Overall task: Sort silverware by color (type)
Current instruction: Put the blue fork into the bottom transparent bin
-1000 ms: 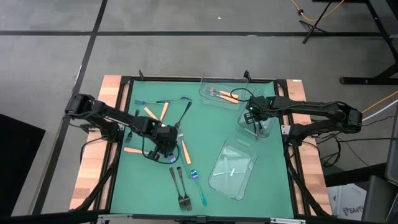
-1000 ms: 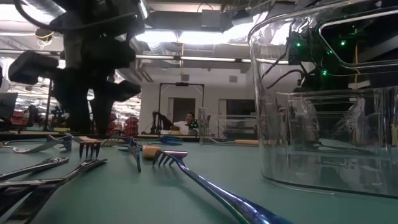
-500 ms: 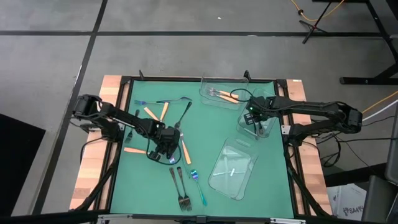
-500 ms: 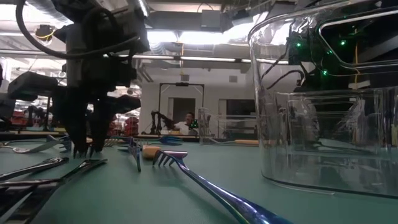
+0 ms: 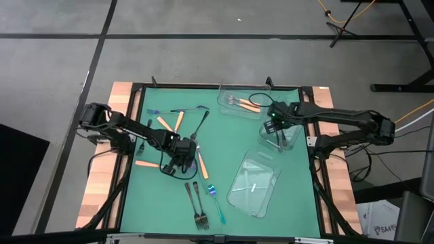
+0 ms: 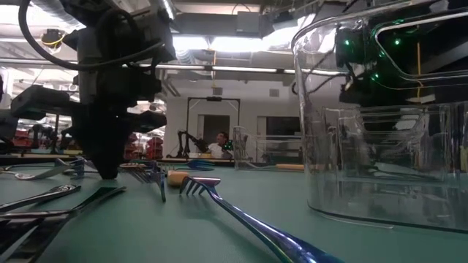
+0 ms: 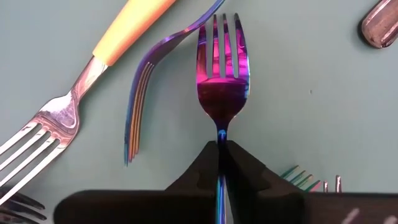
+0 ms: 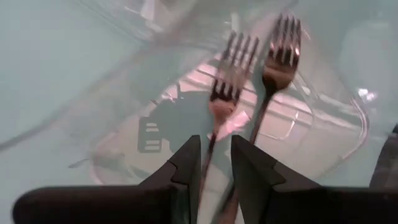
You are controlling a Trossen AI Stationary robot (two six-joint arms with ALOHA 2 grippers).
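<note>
An iridescent blue-purple fork (image 7: 222,81) lies flat on the green mat (image 5: 230,149), and my left gripper (image 7: 222,146) (image 5: 182,160) is shut on it at mid table. A second iridescent fork (image 7: 140,93) lies on its edge beside it, next to an orange-handled fork (image 7: 93,59). My right gripper (image 8: 214,165) (image 5: 277,127) hangs open over a clear tray (image 5: 288,139) at the right. Two dark grey forks (image 8: 224,102) lie in that tray below its fingers. Orange-handled forks lie in the far tray (image 5: 227,95). My left gripper pinches the iridescent fork's thin neck (image 7: 222,134), just behind the head, between its two fingers. The fingers come from above, pointing steeply down, and the fork runs out between them, tines away from the wrist. The fork lies flat on the mat.
Loose forks are scattered on the mat: orange-handled ones (image 5: 163,124) (image 5: 146,163), dark ones (image 5: 195,202) (image 5: 202,122) and an iridescent one (image 5: 215,202). A large clear tray (image 5: 254,183) stands at the near right and fills the low view's right side (image 6: 380,146).
My left gripper has sunk to the mat with its fingers open on either side of the iridescent fork, then shut on the fork's neck. The fork has stayed flat on the mat.
</note>
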